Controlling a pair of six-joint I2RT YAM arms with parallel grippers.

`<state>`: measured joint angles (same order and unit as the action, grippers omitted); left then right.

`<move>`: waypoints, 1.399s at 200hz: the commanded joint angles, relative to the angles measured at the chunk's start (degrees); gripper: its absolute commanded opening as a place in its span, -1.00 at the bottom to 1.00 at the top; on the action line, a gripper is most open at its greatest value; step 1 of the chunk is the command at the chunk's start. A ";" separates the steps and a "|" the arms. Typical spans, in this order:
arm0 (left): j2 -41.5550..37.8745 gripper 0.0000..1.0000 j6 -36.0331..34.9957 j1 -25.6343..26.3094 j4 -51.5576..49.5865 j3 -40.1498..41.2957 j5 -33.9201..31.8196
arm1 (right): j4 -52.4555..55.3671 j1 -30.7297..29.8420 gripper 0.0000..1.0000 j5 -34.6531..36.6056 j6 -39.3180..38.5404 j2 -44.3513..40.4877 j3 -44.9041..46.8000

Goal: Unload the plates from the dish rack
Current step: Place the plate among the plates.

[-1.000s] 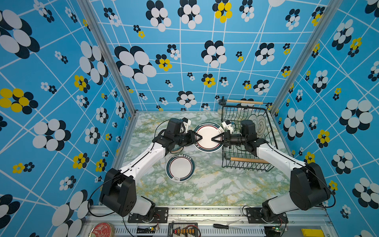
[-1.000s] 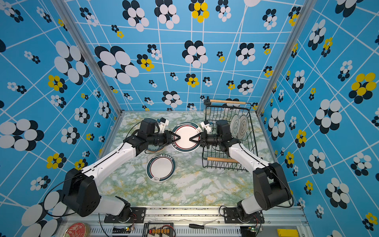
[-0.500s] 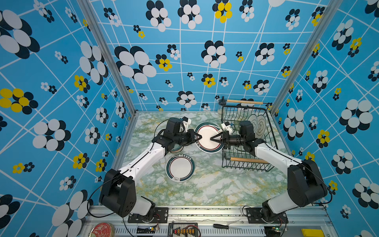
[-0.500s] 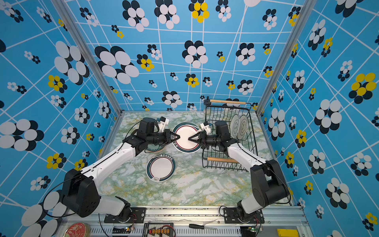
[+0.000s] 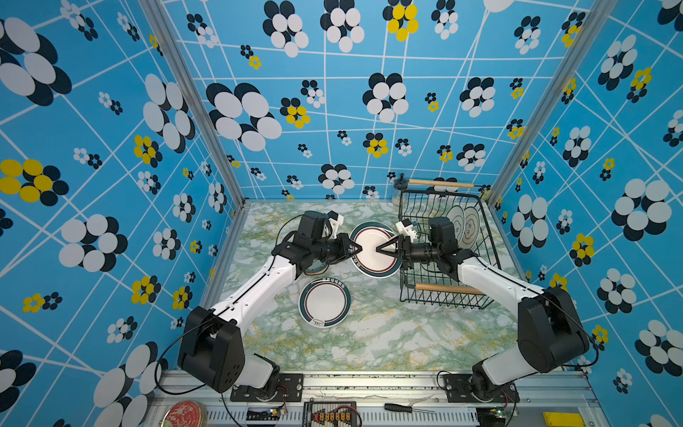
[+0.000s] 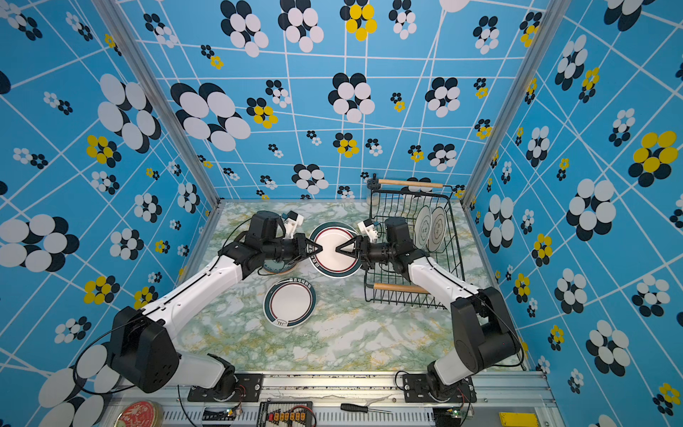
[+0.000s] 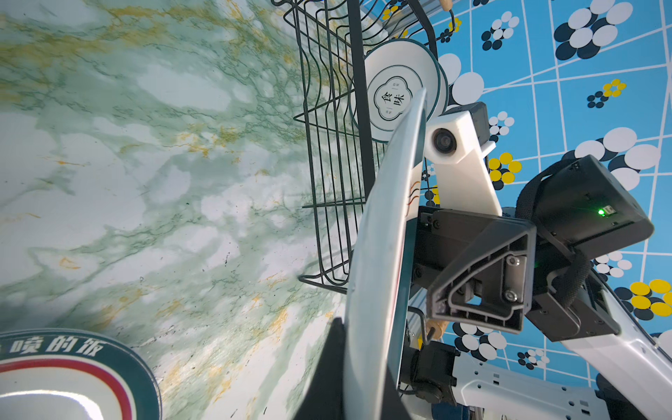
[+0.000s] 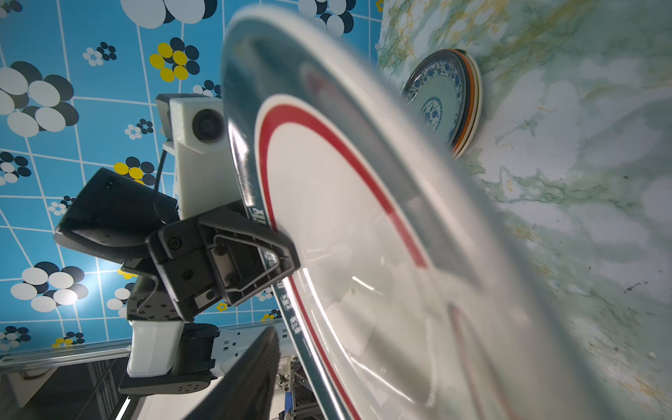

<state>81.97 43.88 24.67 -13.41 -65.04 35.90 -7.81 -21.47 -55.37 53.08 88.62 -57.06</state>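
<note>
The dish rack [image 5: 443,287] stands on the right rear part of the counter [image 5: 369,340]. Inside it, toward its right side, two plates [image 5: 470,226] stand on edge, one just beside the other. A jar [image 5: 398,188] sits outside the rack's rear left corner. Just left of the rack a raised plate [image 5: 373,266] hangs above the counter between the arms: the left jaws pinch its left rim, and the right jaws stand apart around its right rim. In front of it a flat plate [image 5: 324,302] lies on the counter. A stack of small plates [image 8: 440,102] lies left of the raised plate, under the left arm. On the rail in front of the counter, a tin [image 5: 184,414] lies far left and a screwdriver [image 5: 403,407] right of centre.
</note>
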 commanded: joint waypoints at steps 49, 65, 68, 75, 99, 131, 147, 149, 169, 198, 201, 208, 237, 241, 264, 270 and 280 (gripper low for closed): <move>-7.09 -1.00 -1.54 -5.52 -5.90 0.04 0.78 | 6.61 2.60 0.49 3.09 -4.76 -0.12 -4.23; -8.85 -1.00 -1.46 -7.38 -8.43 0.45 0.30 | 13.90 3.41 0.50 5.88 -9.40 -0.82 -6.43; -9.26 -1.00 -1.51 -7.74 -9.04 0.48 0.18 | 15.36 3.51 0.50 6.61 -10.50 -0.93 -6.85; -10.27 -1.00 -1.72 -8.55 -10.53 0.85 -0.31 | 20.80 3.86 0.50 8.98 -14.00 -1.38 -8.71; -13.39 -1.00 -2.70 -11.72 -17.29 2.22 -3.60 | 35.11 5.26 0.51 17.31 -22.75 -2.77 -14.89; -17.83 -1.00 -3.29 -14.75 -23.12 6.32 -6.91 | 46.86 7.47 0.52 28.88 -29.11 -4.62 -20.40; -19.60 -1.00 -3.61 -15.11 -25.97 7.82 -9.66 | 51.46 7.76 0.54 36.98 -31.50 -5.47 -22.87; -19.73 -1.00 -3.62 -15.09 -26.38 7.93 -10.11 | 52.03 7.79 0.55 38.34 -31.71 -5.58 -23.17; -21.02 -1.00 -3.82 -15.19 -28.67 9.50 -12.41 | 55.71 7.93 0.63 47.74 -33.35 -6.60 -25.22; -22.53 -1.00 -4.31 -15.30 -32.41 11.19 -16.34 | 57.86 8.06 0.73 56.97 -34.17 -7.75 -26.09; -22.58 -1.00 -4.39 -15.34 -32.88 11.35 -16.85 | 57.97 8.03 0.73 57.73 -34.18 -7.84 -26.15; -22.81 -1.00 -4.46 -15.33 -33.73 11.70 -17.79 | 58.41 8.03 0.81 59.10 -34.14 -7.84 -26.24; -23.64 -1.00 -4.22 -15.38 -34.55 14.04 -19.11 | 58.84 8.12 0.98 60.47 -34.27 -7.59 -26.09; -23.81 -1.00 -3.97 -15.40 -34.31 14.45 -19.05 | 58.79 8.12 0.98 60.47 -34.27 -7.50 -26.04; -25.12 -1.00 -3.23 -15.35 -33.35 16.65 -19.06 | 59.30 8.12 0.99 61.12 -34.36 -6.90 -26.13; -25.36 -1.00 -3.15 -15.39 -33.33 17.07 -19.19 | 59.24 8.12 0.99 61.33 -34.43 -6.80 -26.01; -25.72 -1.00 -3.11 -15.40 -33.26 17.81 -19.27 | 59.23 8.12 0.98 61.28 -34.44 -6.55 -26.04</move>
<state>58.19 40.77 9.76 -46.83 -48.66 17.47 49.39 -13.67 3.40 19.64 81.80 -81.82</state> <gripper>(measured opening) 0.101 0.992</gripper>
